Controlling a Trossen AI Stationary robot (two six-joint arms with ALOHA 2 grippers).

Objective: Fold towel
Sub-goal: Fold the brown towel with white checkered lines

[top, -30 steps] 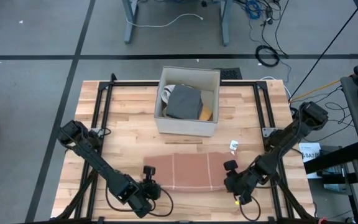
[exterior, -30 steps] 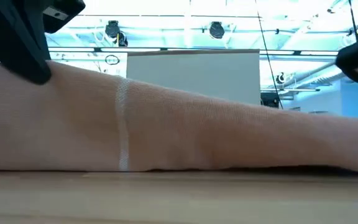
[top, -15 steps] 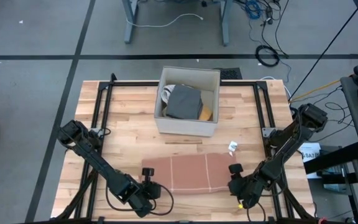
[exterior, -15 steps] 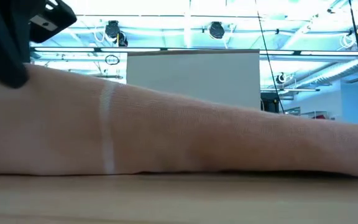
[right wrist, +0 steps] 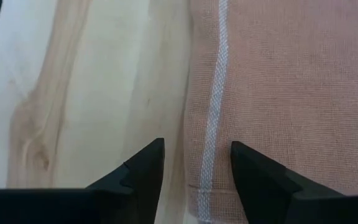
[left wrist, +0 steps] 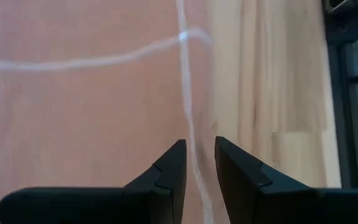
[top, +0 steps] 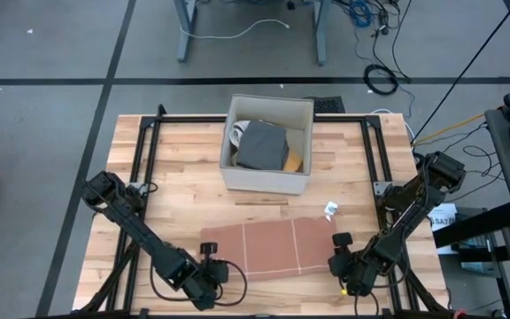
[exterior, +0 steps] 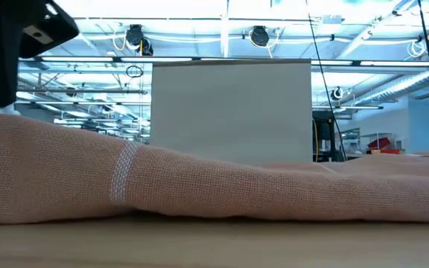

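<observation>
Towel [top: 268, 247] lies flat near the table's front edge, long axis left to right between our grippers. Left gripper [top: 209, 268] hovers parted over its left edge; right gripper [top: 338, 254], open, straddles its right hem, holding nothing.

High view straight down; low view table-level; both wrist views close over towel [top: 268, 245]

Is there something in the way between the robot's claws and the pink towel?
Nothing visible. The salmon-pink cloth towel lies flat on the wooden table, with the left gripper and right gripper open right at its two ends. The cardboard box sits farther back.
</observation>
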